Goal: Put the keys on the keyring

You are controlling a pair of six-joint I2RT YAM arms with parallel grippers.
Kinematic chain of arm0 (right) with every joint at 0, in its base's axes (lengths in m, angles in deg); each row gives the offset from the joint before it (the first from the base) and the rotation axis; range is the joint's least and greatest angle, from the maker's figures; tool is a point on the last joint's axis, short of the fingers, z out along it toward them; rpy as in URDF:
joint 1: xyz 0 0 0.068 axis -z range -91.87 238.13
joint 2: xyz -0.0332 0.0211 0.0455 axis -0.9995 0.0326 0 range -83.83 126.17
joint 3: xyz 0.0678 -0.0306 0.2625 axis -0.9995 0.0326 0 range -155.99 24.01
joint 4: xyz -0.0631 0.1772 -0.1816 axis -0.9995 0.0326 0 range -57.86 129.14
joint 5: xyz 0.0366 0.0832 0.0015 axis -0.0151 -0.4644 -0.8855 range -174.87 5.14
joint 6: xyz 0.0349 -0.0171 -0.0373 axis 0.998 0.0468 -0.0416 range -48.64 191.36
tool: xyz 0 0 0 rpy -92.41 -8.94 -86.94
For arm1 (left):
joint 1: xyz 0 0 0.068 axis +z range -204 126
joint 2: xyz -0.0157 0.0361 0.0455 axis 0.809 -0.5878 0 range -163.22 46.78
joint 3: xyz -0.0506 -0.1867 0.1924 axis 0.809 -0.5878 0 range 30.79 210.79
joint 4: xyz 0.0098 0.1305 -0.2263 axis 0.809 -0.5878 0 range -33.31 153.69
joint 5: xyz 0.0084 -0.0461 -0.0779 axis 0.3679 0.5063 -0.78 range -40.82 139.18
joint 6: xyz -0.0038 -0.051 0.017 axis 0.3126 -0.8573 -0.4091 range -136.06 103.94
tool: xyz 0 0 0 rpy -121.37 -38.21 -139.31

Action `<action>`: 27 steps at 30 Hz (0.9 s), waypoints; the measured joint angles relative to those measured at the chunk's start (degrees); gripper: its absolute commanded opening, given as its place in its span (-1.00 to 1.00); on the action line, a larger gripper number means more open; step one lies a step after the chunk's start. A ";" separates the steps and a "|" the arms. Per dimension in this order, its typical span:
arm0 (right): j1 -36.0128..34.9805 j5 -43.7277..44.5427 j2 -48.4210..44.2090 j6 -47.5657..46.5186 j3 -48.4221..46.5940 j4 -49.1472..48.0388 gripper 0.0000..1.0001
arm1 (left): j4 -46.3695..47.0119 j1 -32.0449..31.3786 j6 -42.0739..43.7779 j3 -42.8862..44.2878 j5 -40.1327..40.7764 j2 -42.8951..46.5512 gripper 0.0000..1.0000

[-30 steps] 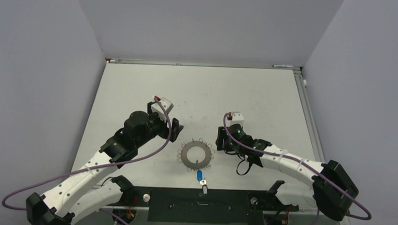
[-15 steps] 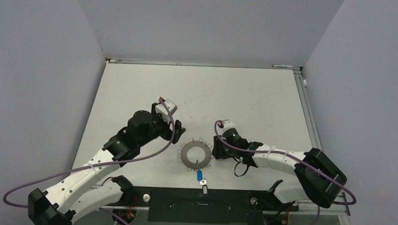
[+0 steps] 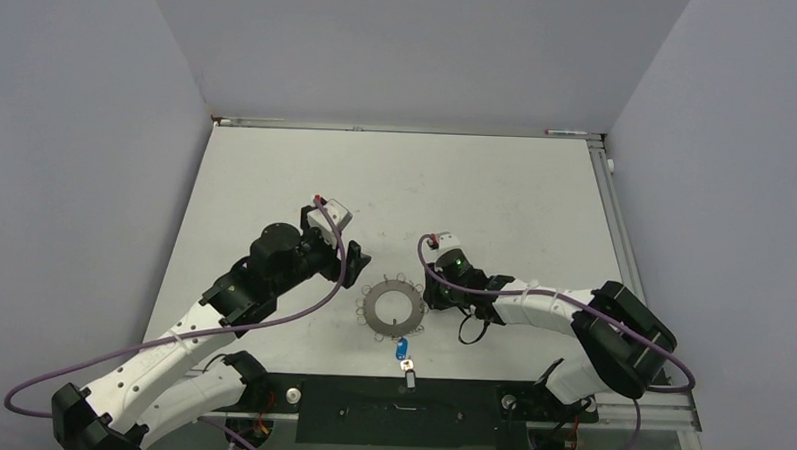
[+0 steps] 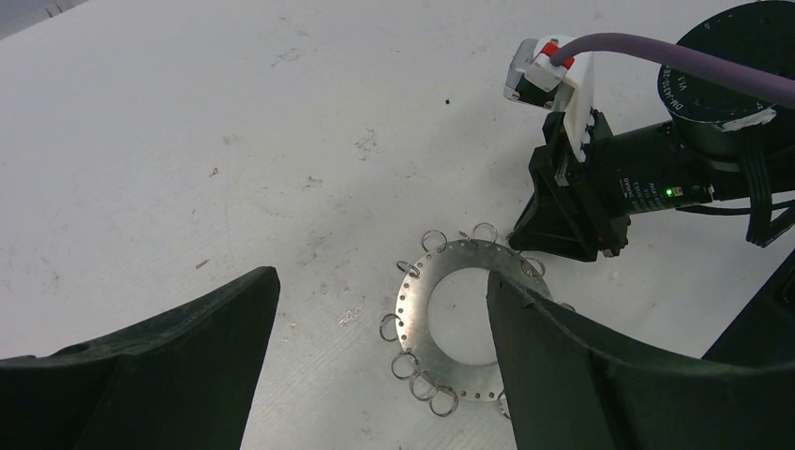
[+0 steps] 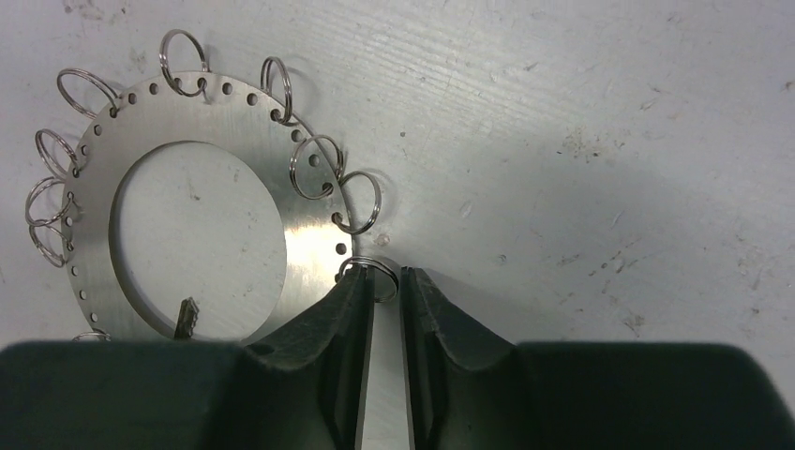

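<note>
On the left, the left gripper [image 3: 355,260] hangs over the table [image 3: 495,198] with its jaws spread wide and nothing between them. Its own camera looks down past both fingers at the keyring [image 3: 370,309], which lies flat just to its right; the gripper is not touching it.

The keyring sits in the middle of the near half of the table, its rim fringed with thin wire loops. At its near edge lies the blue tag [image 3: 401,348], and just beyond the tag, towards the arm bases, lies the key [image 3: 408,366], outside the ring. It is too small in the overhead view to tell whether anything joins it to the tag.

On the right, the right gripper [image 5: 385,291] is down at the ring's right-hand edge. Its jaws stand narrow, with only a thin gap left, and one wire loop [image 5: 375,276] sits right at their tips, one finger overlapping it. Whether the loop is truly pinched cannot be told.

By the look of it the task is at an early stage: a loop is being secured, but the key is in neither gripper and on no loop. Left to do are picking up the key, bringing it to a loop and threading it on
</note>
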 measured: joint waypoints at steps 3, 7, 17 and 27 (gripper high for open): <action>-0.28 0.09 0.31 -0.96 -0.13 -0.31 -0.77 | 0.02 0.00 0.00 0.00 0.17 0.33 0.57; -0.70 -0.48 0.35 -3.08 0.20 -1.36 -0.90 | 0.00 -0.04 0.07 0.00 0.26 0.57 0.57; -3.17 0.20 -3.17 -8.74 6.45 -9.51 -0.90 | 0.02 -0.04 0.28 0.00 0.66 0.83 0.56; -14.29 14.16 -11.69 -14.93 11.72 -16.72 -0.90 | 0.57 -0.04 1.27 -0.33 0.09 2.67 0.56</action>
